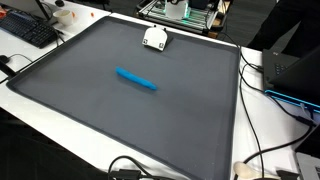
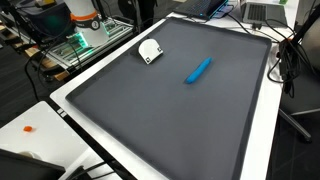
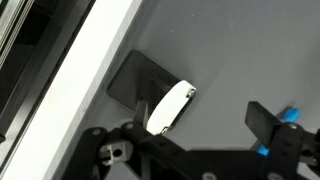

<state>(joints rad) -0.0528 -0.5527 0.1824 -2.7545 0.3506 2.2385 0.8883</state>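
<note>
Gripper point(image 3: 202, 112) and white object point(image 3: 172, 108) are not centred on each other, and that looks like the main hazard. In the wrist view the object shows close to one of the dark fingers point(image 3: 262, 116) and far from the other. A straight drop could plant the near finger on top of it, or shove it toward the mat's edge and the white table border point(image 3: 70, 90). Its smooth, rounded look suggests it might also slip out of a lopsided pinch.

The jaws stand at their widest and hold nothing — they touch nothing either. The second exterior view shows part of the arm, and the gripper is well above the mat point(image 1: 80, 90). The white object lies near the mat's edge on the robot-stand side. The blue marker point(image 1: 136, 79) lies well apart from it, about mid-mat — if brushed, it would probably roll.
</note>
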